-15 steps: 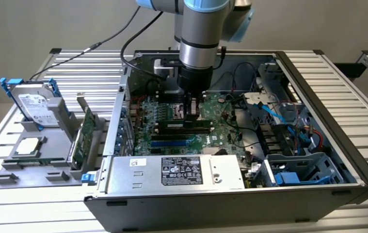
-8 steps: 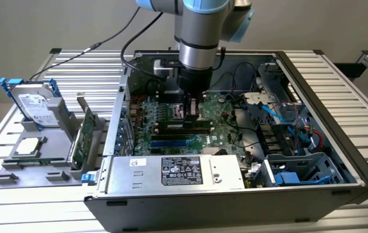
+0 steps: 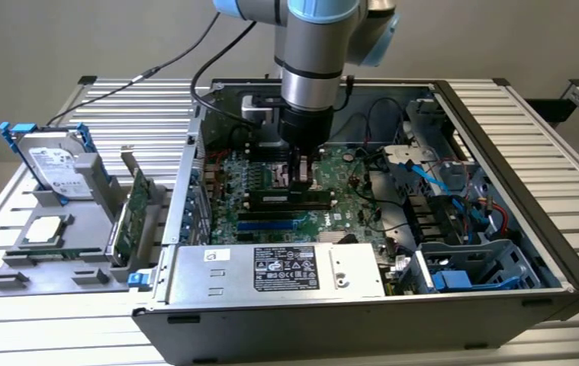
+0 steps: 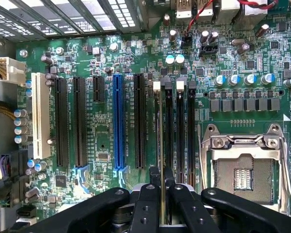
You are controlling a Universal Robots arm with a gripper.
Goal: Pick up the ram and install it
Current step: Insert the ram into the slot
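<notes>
Pincer (image 4: 161, 178) nearly closed, pinching the ram (image 4: 160, 128) edge-on across its flat faces. The ram hangs over the memory slots (image 4: 169, 131), just beside the CPU socket (image 4: 242, 170). I judge it light, stiff and fragile: hold the faces, keep off the contacts.

A ribbed aluminium table (image 3: 533, 114) stands before a plain beige wall (image 3: 45, 38), evenly lit.

Green motherboard (image 4: 105, 141), 1 blue slot (image 4: 118, 121), 1 white slot (image 4: 40, 116), black jaws, silver hard drive (image 3: 53, 164) with blue rails (image 3: 8, 141)
</notes>
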